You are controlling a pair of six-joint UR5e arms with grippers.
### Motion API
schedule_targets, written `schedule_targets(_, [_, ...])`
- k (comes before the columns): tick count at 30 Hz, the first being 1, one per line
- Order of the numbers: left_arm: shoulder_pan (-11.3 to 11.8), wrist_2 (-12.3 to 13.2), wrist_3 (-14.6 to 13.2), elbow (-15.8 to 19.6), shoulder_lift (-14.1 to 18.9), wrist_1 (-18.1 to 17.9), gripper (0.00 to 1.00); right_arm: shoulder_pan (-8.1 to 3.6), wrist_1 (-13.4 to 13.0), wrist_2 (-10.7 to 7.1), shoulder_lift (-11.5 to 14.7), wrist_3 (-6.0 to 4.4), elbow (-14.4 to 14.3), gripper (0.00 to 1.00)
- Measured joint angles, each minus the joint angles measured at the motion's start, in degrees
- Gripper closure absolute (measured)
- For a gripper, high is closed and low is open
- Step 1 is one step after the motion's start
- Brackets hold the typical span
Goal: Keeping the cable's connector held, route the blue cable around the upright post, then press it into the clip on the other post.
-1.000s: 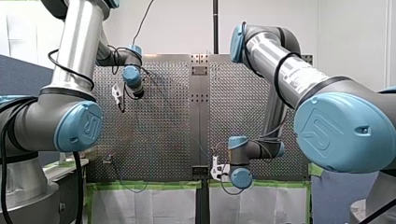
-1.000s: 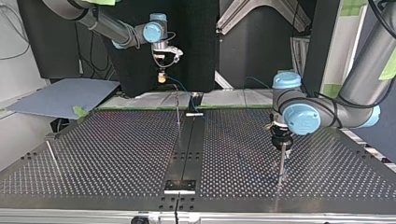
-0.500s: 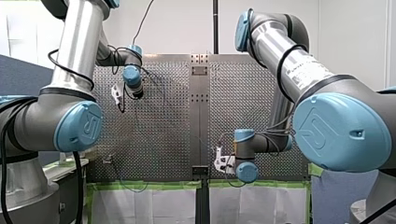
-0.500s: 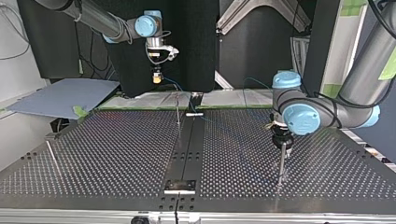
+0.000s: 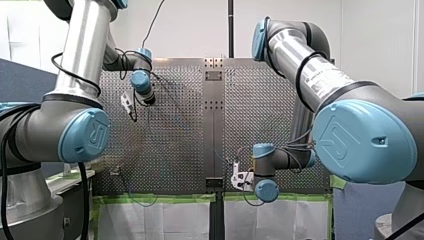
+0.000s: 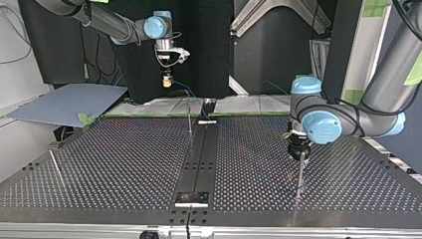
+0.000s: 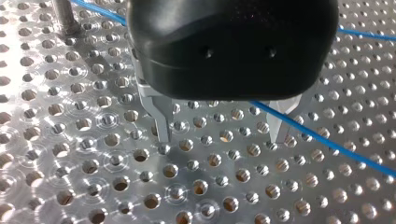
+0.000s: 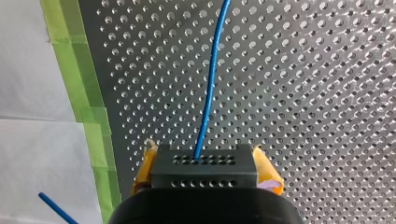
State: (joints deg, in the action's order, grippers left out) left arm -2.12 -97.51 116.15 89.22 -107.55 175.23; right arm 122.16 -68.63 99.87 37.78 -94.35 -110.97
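A black connector block (image 8: 203,172) sits between the yellow pads of my right gripper (image 8: 204,157), which is shut on it. The blue cable (image 8: 210,93) leaves the block and runs out over the perforated plate. In the top view my right gripper (image 6: 168,82) hangs high above the plate's far edge. My left gripper (image 7: 222,137) is open just above the plate, and the blue cable (image 7: 322,140) crosses slantwise under it between its metal fingers (image 7: 162,123). An upright post (image 7: 63,18) stands beside it. In the top view my left gripper (image 6: 300,151) is just behind a thin post (image 6: 300,177).
Another thin post (image 6: 189,118) stands near the plate's middle by the dark centre strip (image 6: 199,164). A slanted rod (image 6: 54,167) is at the top view's left. Green tape (image 8: 81,84) and white sheeting border the plate under my right gripper.
My right gripper has carried the connector a little up and to the top view's left. My left gripper has shifted only slightly beside its post.
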Motion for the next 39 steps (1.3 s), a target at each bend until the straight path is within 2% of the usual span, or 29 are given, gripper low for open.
schedule_targets(5, [0.4, 1.8, 2.5, 0.2, 0.0, -0.1, 0.0, -0.02, 0.0, -0.17, 0.0, 0.01, 0.0, 1.0])
schedule_targets(12, [1.4, 4.4, 6.4, 2.5, 0.0, -2.2, 0.0, -0.04, 0.0, -0.2, 0.0, 0.02, 0.0, 1.0])
schedule_targets(29, [4.0, 5.9, 14.8, 7.3, 0.7, -7.5, 0.0, -0.12, 0.0, -0.2, 0.0, 0.02, 0.0, 1.0])
schedule_targets(39, [5.2, 6.0, 19.6, 9.6, 2.9, -12.3, 0.0, -0.13, 0.0, -0.2, 0.0, 0.02, 0.0, 1.0])
